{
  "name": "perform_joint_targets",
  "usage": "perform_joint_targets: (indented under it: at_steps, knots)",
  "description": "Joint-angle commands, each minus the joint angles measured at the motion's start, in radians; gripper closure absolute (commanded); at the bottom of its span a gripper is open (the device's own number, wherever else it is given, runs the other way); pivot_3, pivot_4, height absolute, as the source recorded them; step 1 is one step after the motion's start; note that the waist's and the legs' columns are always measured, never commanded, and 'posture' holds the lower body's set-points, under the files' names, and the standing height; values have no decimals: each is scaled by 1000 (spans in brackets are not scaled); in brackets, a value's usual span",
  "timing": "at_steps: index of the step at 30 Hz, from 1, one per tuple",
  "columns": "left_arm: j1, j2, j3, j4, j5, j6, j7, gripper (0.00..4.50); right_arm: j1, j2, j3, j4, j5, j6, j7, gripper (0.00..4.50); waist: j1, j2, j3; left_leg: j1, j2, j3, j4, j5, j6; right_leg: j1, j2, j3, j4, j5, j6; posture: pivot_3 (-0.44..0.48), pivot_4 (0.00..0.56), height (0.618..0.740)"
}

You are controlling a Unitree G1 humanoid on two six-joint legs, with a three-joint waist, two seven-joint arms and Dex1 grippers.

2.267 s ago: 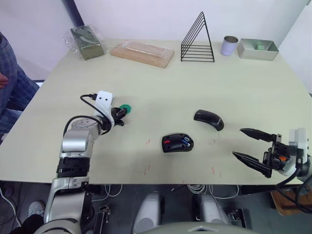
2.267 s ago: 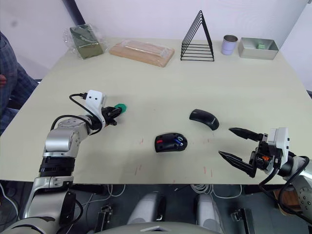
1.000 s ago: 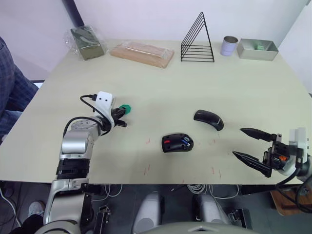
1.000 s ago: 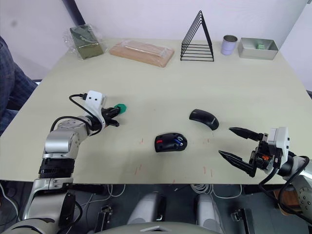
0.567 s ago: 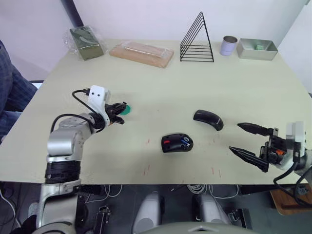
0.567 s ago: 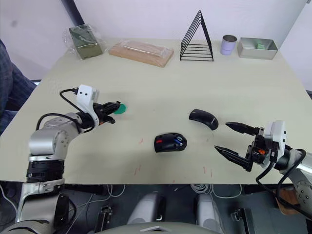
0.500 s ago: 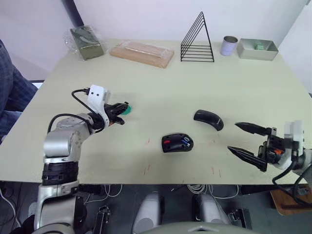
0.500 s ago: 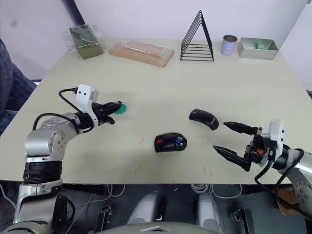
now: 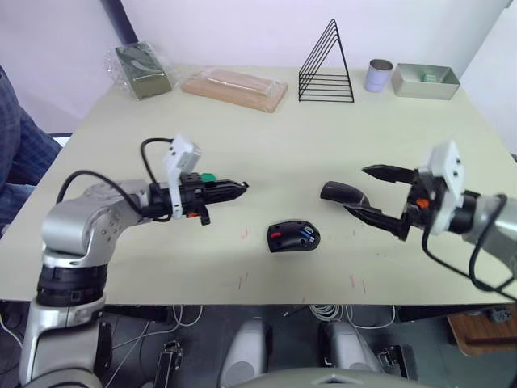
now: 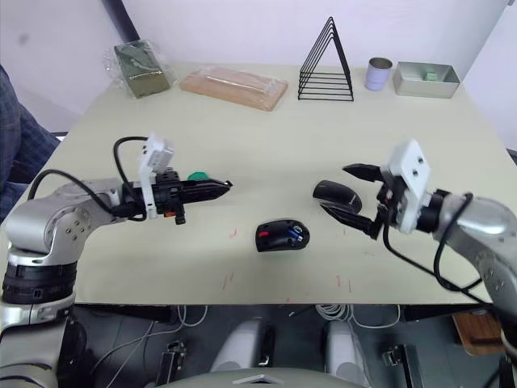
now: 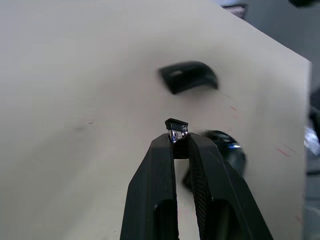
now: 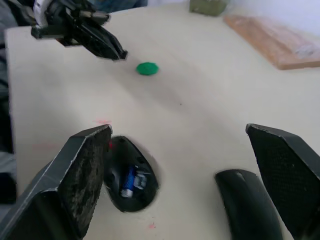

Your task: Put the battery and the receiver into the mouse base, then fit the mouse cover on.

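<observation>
The mouse base [image 9: 292,238] lies near the table's front middle, red patch up, with the blue battery [image 9: 308,236] lying in its compartment. My left gripper [image 9: 242,186] hovers to its left and slightly farther back, shut on the tiny dark receiver [image 11: 176,129]. The mouse cover [image 9: 343,194], a plain black shell, rests on the table right of the base. My right gripper [image 9: 356,190] is open, one finger on each side of the cover's right part, touching nothing that I can make out. In the right wrist view the base [image 12: 131,180] and the cover [image 12: 250,200] both lie between its fingers.
A flat green disc [image 9: 208,177] lies just behind my left gripper. Along the back edge stand a bagged green item [image 9: 144,69], a wooden board [image 9: 236,87], a black wire rack [image 9: 327,65], a can [image 9: 377,75] and a metal tray [image 9: 426,81]. A person [image 9: 16,137] is at the far left.
My left gripper has swung right, off the green disc and toward the mouse base. My right gripper has come in from the front right edge to the mouse cover, still open.
</observation>
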Motion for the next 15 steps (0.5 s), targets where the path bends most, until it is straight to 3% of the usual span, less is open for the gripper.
perform_joint_targets:
  at_steps: [1,6,12,15]
  knots:
    - [-80,-3,-56,-55,-47,16,-65,4442,-158,19,19,91,180,217,-109,0,1,0,0,0,0,0,0,0,0,0,0,0,0,1,-1,0,150,740]
    - [-169,-33,-136,-73,-54,3,-114,4442,-350,94,44,287,393,442,-315,0,3,0,0,-3,0,-1,-1,0,0,-2,0,-2,-1,1,-1,0,150,740]
    - [-227,-49,-171,-79,-32,-46,-148,4442,-426,78,104,406,649,498,-475,0,2,0,0,-5,0,-1,-3,0,1,-3,0,-2,-5,3,3,0,150,740]
    - [-231,-42,-175,-79,-15,-72,-158,4487,-417,38,161,413,780,462,-543,756,1,0,0,-5,0,-1,-4,0,1,-3,0,-2,-5,3,3,0,150,740]
